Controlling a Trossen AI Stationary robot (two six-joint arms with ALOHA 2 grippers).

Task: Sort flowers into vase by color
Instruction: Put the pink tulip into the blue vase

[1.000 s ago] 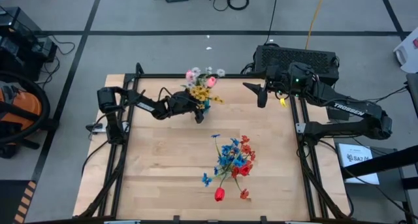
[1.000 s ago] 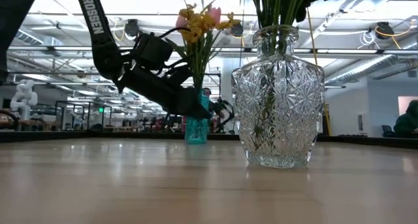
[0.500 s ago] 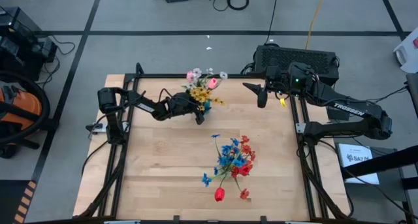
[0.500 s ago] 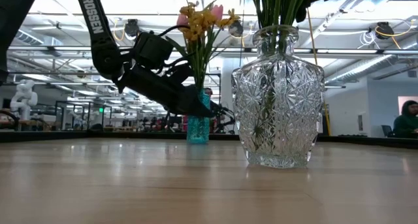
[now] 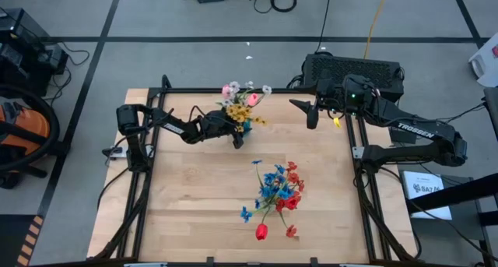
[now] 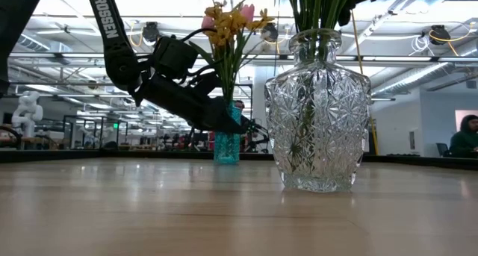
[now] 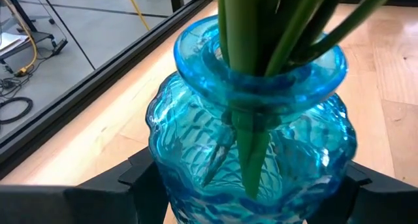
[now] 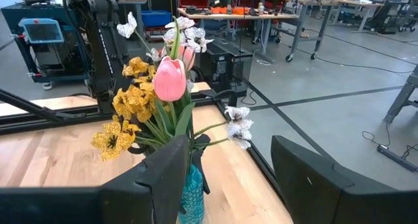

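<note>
My left gripper is at the far side of the table, fingers set around the belly of the blue glass vase. In the left wrist view one dark finger shows on each flank of the glass, so I read it as clamped on the vase. Green stems rise through the neck.

This vase carries the yellow bunch, a pink tulip and small white blooms. Near the table's front, well apart, stands the clear cut-glass vase with the blue sprays, the red clusters and a red tulip drooping toward the front edge.

My right gripper hangs above the far right part of the table, beside the bouquet, fingers partly open and empty.

Judgement: no loose flowers lie on the table, so sorting looks largely done; blue and red share one vase.

Risks from here:
- The blue vase is narrow-based and top-heavy with tall stems. Any sideways pull while I grip mid-height on patterned glass could tip it.
- Curved, patterned glass could slip or twist between my fingers if I lift.
- Opening unevenly could nudge the vase.
- If the right gripper reaches in, it could snag the white blooms spreading toward it and drag stems out.
</note>
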